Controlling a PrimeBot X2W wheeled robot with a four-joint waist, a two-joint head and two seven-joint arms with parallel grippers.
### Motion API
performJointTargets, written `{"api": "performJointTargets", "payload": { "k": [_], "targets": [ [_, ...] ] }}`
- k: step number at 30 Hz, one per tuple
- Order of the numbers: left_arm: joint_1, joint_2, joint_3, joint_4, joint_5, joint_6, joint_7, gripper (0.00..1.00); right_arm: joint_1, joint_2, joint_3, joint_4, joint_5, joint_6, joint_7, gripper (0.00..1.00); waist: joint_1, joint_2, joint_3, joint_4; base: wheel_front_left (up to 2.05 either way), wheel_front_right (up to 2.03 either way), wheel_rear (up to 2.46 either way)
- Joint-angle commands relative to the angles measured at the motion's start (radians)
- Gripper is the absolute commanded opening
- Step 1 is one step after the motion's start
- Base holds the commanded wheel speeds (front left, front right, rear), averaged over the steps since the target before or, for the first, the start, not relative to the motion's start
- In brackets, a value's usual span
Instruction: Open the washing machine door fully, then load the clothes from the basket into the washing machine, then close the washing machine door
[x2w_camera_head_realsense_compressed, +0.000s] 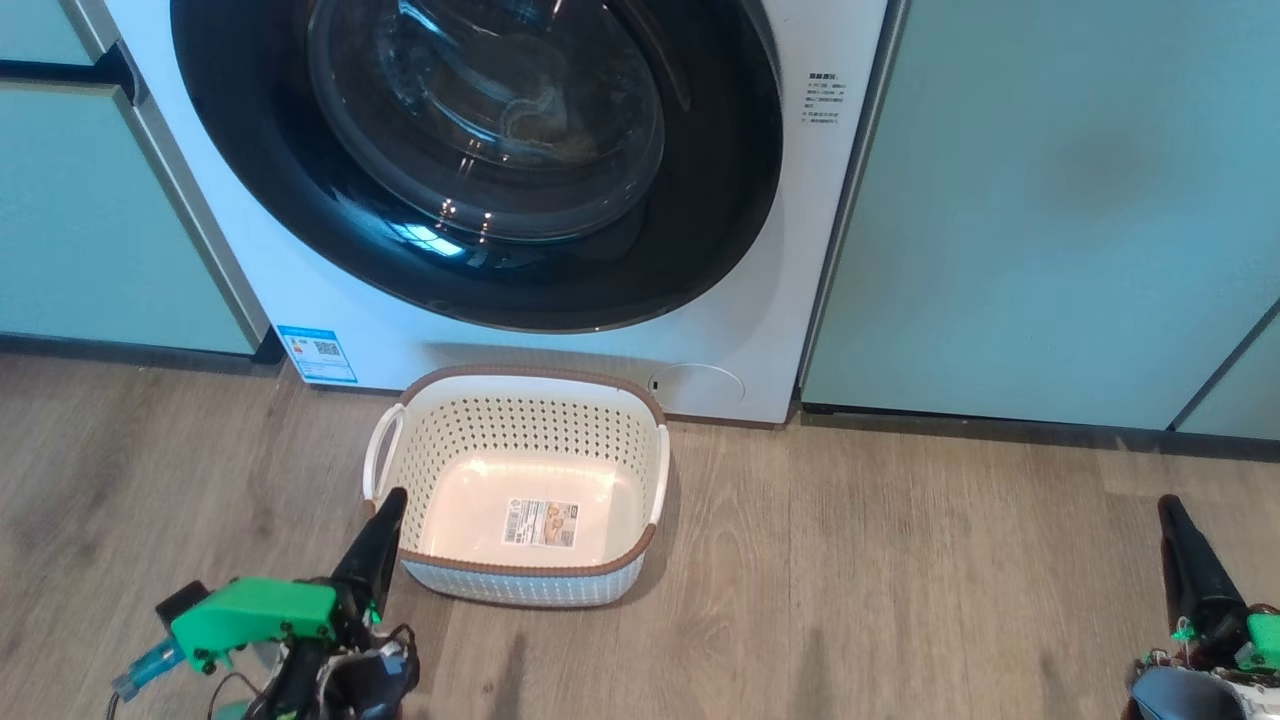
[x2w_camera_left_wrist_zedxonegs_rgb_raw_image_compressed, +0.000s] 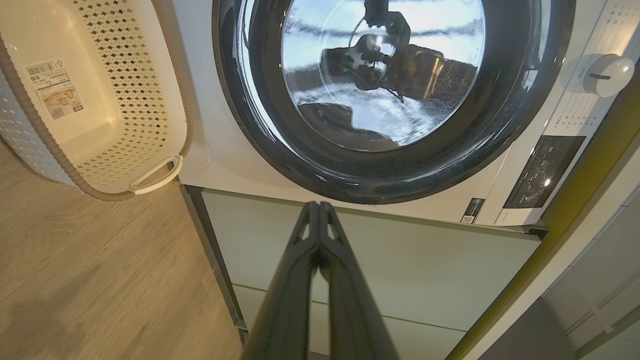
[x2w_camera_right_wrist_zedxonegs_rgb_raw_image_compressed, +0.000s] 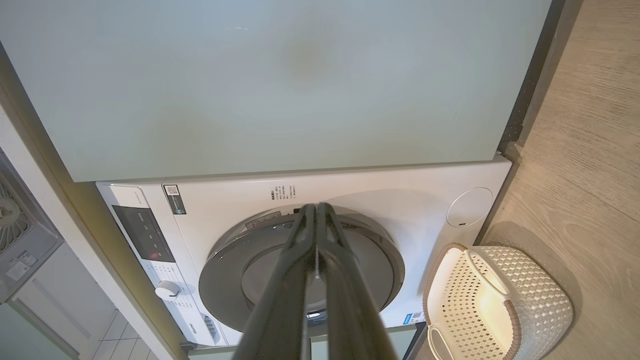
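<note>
The washing machine (x2w_camera_head_realsense_compressed: 740, 300) stands white between cabinets, and its glossy black washing machine door (x2w_camera_head_realsense_compressed: 480, 275) lies shut against the front. On the floor just before it sits the cream basket (x2w_camera_head_realsense_compressed: 520, 430), with just a label on its base. The clothes are out of view. My left gripper (x2w_camera_head_realsense_compressed: 390, 498) is shut and empty, its tip at the basket's near left corner. Far to the right, low over the floor, my right gripper (x2w_camera_head_realsense_compressed: 1170, 505) is also shut and empty. From the left wrist I see the door (x2w_camera_left_wrist_zedxonegs_rgb_raw_image_compressed: 350, 180), the basket (x2w_camera_left_wrist_zedxonegs_rgb_raw_image_compressed: 130, 75) and shut fingers (x2w_camera_left_wrist_zedxonegs_rgb_raw_image_compressed: 305, 280). The right wrist view takes in the machine (x2w_camera_right_wrist_zedxonegs_rgb_raw_image_compressed: 400, 200) and the basket (x2w_camera_right_wrist_zedxonegs_rgb_raw_image_compressed: 530, 300).
Pale teal cabinets flank the machine on the left (x2w_camera_head_realsense_compressed: 100, 220) and on the right (x2w_camera_head_realsense_compressed: 1050, 200). Wood floor (x2w_camera_head_realsense_compressed: 850, 600) stretches between the basket and my right arm. A white dial (x2w_camera_left_wrist_zedxonegs_rgb_raw_image_compressed: 607, 75) and a dark control panel (x2w_camera_left_wrist_zedxonegs_rgb_raw_image_compressed: 542, 170) sit on the machine's front.
</note>
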Motion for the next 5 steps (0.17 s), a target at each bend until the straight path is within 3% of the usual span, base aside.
{"api": "performJointTargets", "payload": {
  "k": [1,5],
  "targets": [
    [-0.055,0.006,0.042,-0.027,0.014,-0.009,0.004,0.00,-0.055,-0.005,0.016,-0.032,-0.006,-0.003,0.007,0.00,0.0000,0.0000,0.000,0.000,0.00,0.00,0.00],
    [-0.055,0.006,0.042,-0.027,0.014,-0.009,0.004,0.00,-0.055,-0.005,0.016,-0.032,-0.006,-0.003,0.007,0.00,0.0000,0.0000,0.000,0.000,0.00,0.00,0.00]
  ]
}}
